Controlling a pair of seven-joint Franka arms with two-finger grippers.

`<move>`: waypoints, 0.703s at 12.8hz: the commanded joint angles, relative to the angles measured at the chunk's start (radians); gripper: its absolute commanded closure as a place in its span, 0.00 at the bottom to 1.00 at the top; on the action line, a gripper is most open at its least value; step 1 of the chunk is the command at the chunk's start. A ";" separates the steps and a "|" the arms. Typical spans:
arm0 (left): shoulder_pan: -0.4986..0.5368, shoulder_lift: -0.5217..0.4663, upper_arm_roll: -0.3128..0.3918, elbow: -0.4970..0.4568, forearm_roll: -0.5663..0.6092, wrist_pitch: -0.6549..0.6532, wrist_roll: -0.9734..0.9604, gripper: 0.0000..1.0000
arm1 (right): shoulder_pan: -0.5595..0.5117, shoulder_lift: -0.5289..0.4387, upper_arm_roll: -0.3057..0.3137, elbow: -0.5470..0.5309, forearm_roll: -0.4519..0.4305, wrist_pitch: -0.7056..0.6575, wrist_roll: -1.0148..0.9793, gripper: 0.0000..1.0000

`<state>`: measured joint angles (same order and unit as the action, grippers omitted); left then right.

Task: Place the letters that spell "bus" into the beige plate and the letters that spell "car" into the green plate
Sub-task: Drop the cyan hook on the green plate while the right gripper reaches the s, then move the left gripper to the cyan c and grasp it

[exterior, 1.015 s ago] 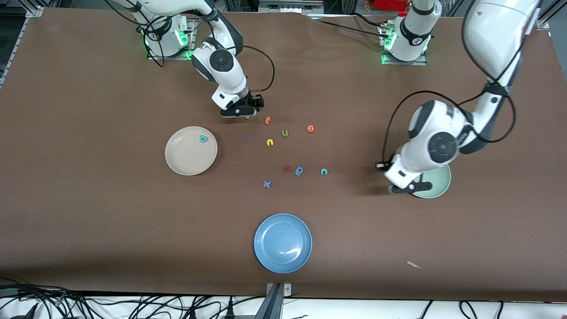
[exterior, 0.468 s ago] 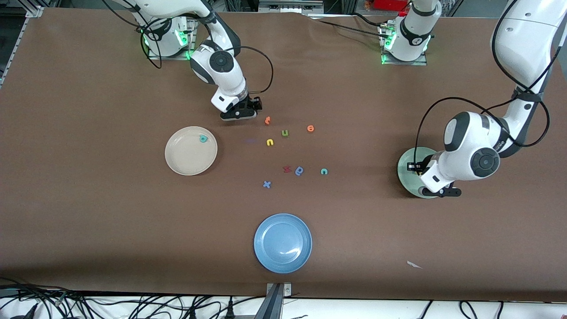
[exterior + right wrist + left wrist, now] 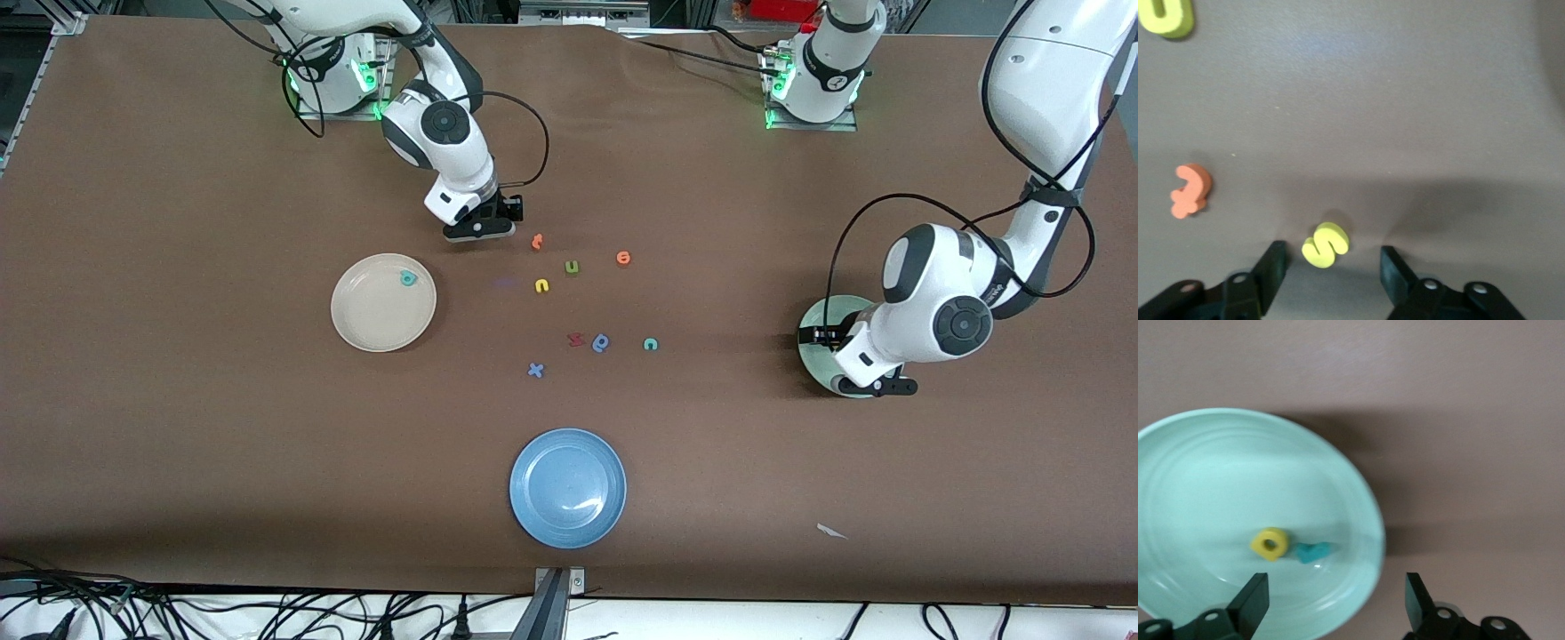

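Observation:
The beige plate point(image 3: 382, 302) holds the teal "b" point(image 3: 408, 278). My right gripper point(image 3: 480, 229) point(image 3: 1331, 267) is low on the table, its jaws open on either side of the yellow "s" point(image 3: 1325, 245), not touching it. The yellow "u" point(image 3: 541, 285) point(image 3: 1165, 13) and teal "c" point(image 3: 651, 344) lie mid-table. My left gripper point(image 3: 876, 385) point(image 3: 1336, 603) hangs open over the green plate point(image 3: 818, 329) point(image 3: 1205, 473). In that plate lie the yellow "a" point(image 3: 1270, 543) and teal "r" point(image 3: 1313, 551). The front view hides the "s".
Loose letters lie mid-table: an orange one point(image 3: 537, 241) point(image 3: 1190, 190), green "u" point(image 3: 572, 267), orange "e" point(image 3: 623, 258), a red one point(image 3: 575, 339), a blue rounded one point(image 3: 602, 342), blue "x" point(image 3: 535, 370). The blue plate point(image 3: 567, 487) sits nearest the camera. A white scrap point(image 3: 831, 531) lies nearby.
The left arm swung across the green plate toward its own end of the table and its gripper opened. The right gripper shifted slightly over the "s" and its jaws narrowed.

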<state>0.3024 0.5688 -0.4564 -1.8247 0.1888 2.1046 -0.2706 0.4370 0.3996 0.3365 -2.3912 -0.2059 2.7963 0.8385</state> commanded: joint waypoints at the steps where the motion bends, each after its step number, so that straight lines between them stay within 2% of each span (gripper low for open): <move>1: -0.043 -0.014 -0.065 0.005 0.012 0.002 -0.190 0.08 | 0.009 0.025 -0.004 0.009 -0.018 0.017 0.010 0.42; 3: -0.109 -0.009 -0.065 0.030 0.012 0.034 -0.321 0.08 | 0.009 0.027 -0.004 0.009 -0.024 0.017 0.010 0.48; 9: -0.241 0.091 -0.065 0.088 0.012 0.193 -0.646 0.10 | 0.009 0.025 -0.004 0.009 -0.029 0.017 0.010 0.74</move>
<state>0.0941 0.6084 -0.5273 -1.7865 0.1888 2.2796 -0.8391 0.4423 0.3986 0.3413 -2.3856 -0.2111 2.8089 0.8385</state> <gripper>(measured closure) 0.084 0.683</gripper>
